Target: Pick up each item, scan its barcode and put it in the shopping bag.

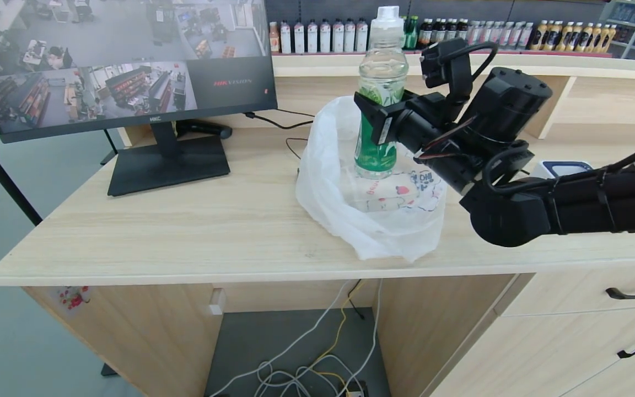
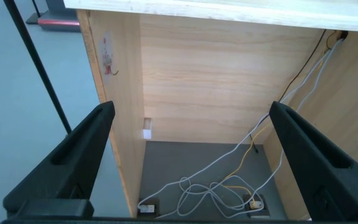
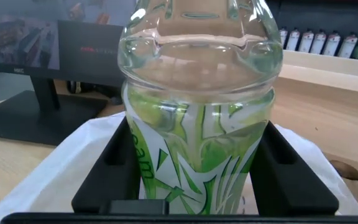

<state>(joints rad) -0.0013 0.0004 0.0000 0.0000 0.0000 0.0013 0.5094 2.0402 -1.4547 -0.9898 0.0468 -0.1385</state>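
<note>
The right gripper (image 1: 377, 122) is clamped round the green label of a clear drink bottle (image 1: 382, 77). It holds the bottle upright, base inside the mouth of the white shopping bag (image 1: 323, 182) on the wooden counter (image 1: 185, 231), above a printed packet (image 1: 400, 194). The left wrist view shows the left gripper (image 2: 191, 155) spread wide and holding nothing, facing loose cables (image 2: 216, 186) under the counter.

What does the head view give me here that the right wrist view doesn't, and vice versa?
Head view: the cap of the bottle, a packet in the bag under its base, cables below the desk. Right wrist view: a close look at the fingers pressed on both sides of the label. Both: bottle, bag, monitor, shelf bottles.
</note>
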